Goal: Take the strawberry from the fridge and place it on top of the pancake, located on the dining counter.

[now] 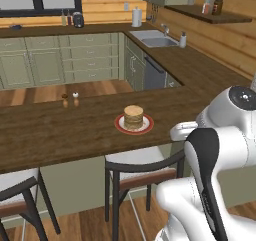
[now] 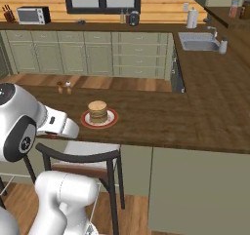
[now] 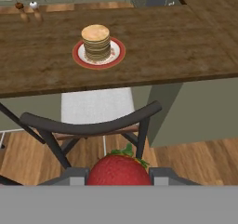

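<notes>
A red strawberry [image 3: 118, 168] with green leaves sits between the fingers of my gripper [image 3: 118, 176], which is shut on it. In the hand view it hangs over the floor, in front of the dining counter [image 3: 176, 46] and above a stool's back. The pancake [image 3: 96, 41], a tan stack, rests on a red-rimmed plate [image 3: 77, 55] on the dark wood top, ahead of the gripper and higher. The base views show the pancake [image 1: 133, 116] [image 2: 97, 111] on the dining counter [image 1: 60, 130] [image 2: 161, 117]. The fridge is out of view.
A black-framed stool [image 3: 90, 121] with a pale seat stands under the counter edge, right below the gripper; a second stool [image 1: 17, 195] is to the left. Two small shakers [image 1: 70, 99] stand at the counter's far edge. A sink [image 1: 154, 38] lies in the far counter.
</notes>
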